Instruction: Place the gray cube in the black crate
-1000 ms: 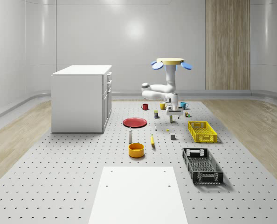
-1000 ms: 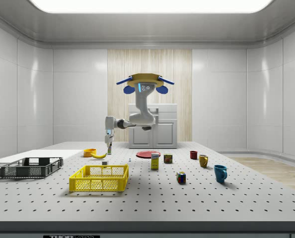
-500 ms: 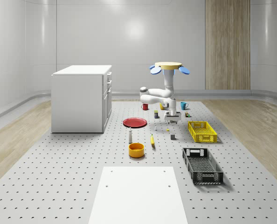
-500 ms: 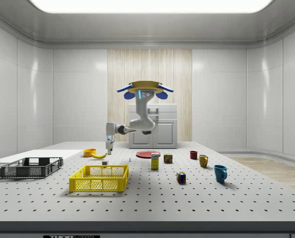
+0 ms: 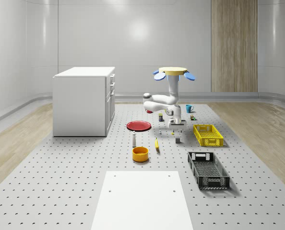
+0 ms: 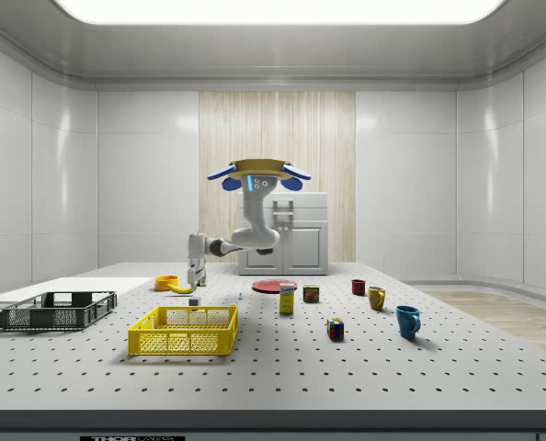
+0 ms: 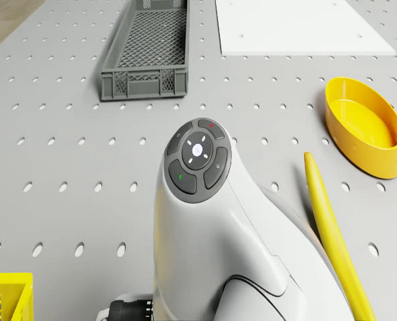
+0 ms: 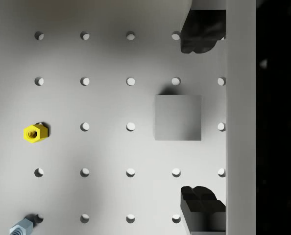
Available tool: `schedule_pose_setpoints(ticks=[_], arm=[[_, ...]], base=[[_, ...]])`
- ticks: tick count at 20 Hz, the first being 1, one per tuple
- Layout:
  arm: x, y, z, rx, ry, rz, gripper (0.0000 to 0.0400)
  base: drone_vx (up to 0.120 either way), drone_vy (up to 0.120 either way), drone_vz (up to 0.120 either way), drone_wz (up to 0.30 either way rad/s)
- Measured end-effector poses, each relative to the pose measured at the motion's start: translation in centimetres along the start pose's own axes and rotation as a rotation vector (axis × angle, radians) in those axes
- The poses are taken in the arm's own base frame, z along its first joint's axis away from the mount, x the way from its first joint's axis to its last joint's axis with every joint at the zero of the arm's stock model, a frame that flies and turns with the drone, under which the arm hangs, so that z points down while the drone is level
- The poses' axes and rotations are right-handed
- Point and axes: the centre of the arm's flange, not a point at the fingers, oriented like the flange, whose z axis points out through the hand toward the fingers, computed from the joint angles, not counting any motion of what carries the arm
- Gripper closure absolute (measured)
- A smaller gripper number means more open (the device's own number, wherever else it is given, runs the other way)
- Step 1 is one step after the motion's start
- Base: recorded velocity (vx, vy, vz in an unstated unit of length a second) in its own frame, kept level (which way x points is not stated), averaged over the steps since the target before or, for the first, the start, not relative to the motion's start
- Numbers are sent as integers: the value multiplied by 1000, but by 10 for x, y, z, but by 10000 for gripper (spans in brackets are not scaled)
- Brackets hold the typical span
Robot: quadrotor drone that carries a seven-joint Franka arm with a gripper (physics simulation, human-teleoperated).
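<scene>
The gray cube point(image 8: 178, 117) lies on the perforated table straight below my gripper point(image 8: 199, 119), between the two dark fingertips point(image 8: 200, 34), which stand wide apart and clear of it. In the whole-scene view the gripper point(image 5: 178, 128) hangs open just above the cube point(image 5: 178, 140); in the side view the gripper point(image 6: 194, 278) is a short way over the cube point(image 6: 193, 301). The drone point(image 5: 173, 72) hovers over the table behind the cube, its arm bent down. The black crate point(image 5: 208, 170) stands nearer the front, toward the whole-scene view's right, and appears as black crate point(image 7: 148, 50) ahead of the drone.
A yellow crate point(image 5: 207, 134) stands just right of the cube. A banana point(image 5: 157, 143), an orange bowl point(image 5: 140, 154) and a red plate point(image 5: 138, 125) lie to its left. A yellow nut point(image 8: 36, 132) and a bolt point(image 8: 22, 228) lie near the cube. Behind are cups, cans and a white cabinet point(image 5: 84, 100).
The drone has come lower and closer to the front of the table. The gripper has dropped from high above the table to just over the gray cube.
</scene>
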Motion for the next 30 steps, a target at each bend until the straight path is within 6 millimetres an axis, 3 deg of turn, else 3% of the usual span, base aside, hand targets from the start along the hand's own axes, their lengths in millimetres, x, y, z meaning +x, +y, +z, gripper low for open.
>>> schedule_pose_setpoints(ticks=[4,20,30], arm=[[0,0,0,0,0,0,0],[11,-11,38,0,0,0,0],[7,-7,49,0,0,0,0]], base=[[0,0,-120,0],[0,0,0,0],[0,0,0,0]])
